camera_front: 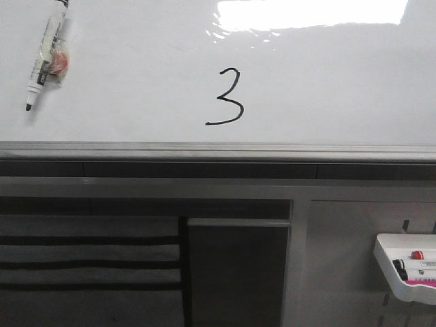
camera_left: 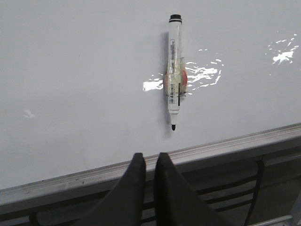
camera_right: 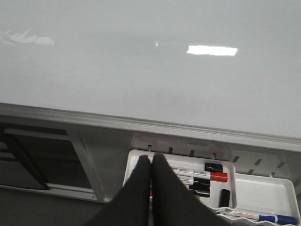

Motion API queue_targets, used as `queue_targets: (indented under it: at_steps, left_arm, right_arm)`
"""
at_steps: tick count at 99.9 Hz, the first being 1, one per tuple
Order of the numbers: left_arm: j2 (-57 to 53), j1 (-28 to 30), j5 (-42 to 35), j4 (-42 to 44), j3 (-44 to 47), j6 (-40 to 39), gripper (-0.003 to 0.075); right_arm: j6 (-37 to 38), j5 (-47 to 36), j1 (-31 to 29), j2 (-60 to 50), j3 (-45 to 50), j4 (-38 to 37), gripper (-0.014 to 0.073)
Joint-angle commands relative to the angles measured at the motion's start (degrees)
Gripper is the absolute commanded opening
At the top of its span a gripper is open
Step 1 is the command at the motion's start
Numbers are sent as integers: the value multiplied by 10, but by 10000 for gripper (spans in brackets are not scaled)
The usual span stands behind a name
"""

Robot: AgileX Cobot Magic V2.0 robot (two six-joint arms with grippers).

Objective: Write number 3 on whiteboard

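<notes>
Nearest the lenses are the dark fingers themselves: the left gripper (camera_left: pixel 149 162) has its jaws drawn close with only a thin slit between the tips and nothing in them, poised over the grey edge rail (camera_left: pixel 155 162), and the right gripper (camera_right: pixel 151 162) has its fingers pressed together, likewise empty, above the white marker tray (camera_right: pixel 263 190). That tray hangs below the rail on the robot's right and holds several markers side by side, among them a red-capped marker (camera_right: pixel 200 175) and a black-capped one beside it, with a blue-capped marker (camera_right: pixel 263 217) lying along the tray's outer lip (the front view catches only the tray's corner (camera_front: pixel 392 262)). Low on the left of the front view are grey and black horizontal bands and a dark panel (camera_front: pixel 237 269). Beyond the rail the whiteboard (camera_front: pixel 136 75) spreads glossy and flat, with wide bare white on both sides of the writing and a bright patch of light glare (camera_front: pixel 310 13) along its far edge. Written on it, a little right of centre and just beyond the rail, is the number 3 (camera_front: pixel 228 97), thin and black with a long lower tail. Well apart from it, towards the far left corner, a black marker (camera_front: pixel 46 58) lies uncapped on the board, its tip pointing towards the rail, a reddish lump wrapped in clear tape around its barrel.
</notes>
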Motion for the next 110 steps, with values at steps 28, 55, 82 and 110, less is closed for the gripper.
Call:
queue_targets:
  at_steps: [28,55,82,110]
  left_arm:
    - [2,3,-66,-37,-5,-7,-20]
    - [2,3,-66,-37,-5,-7,-20]
    - [-125,15,-91,-36,93,-6,-20]
    - [-277,39,-134,-40,209,-6,-20]
  right_arm:
    - [3,-40,47,-2,23,52,-62]
    - [3,-36,47,-2,23,52,-62]
    - [3,-36,47,-2,23,52,-62]
    - [3,-36,47,-2,23,52,-62]
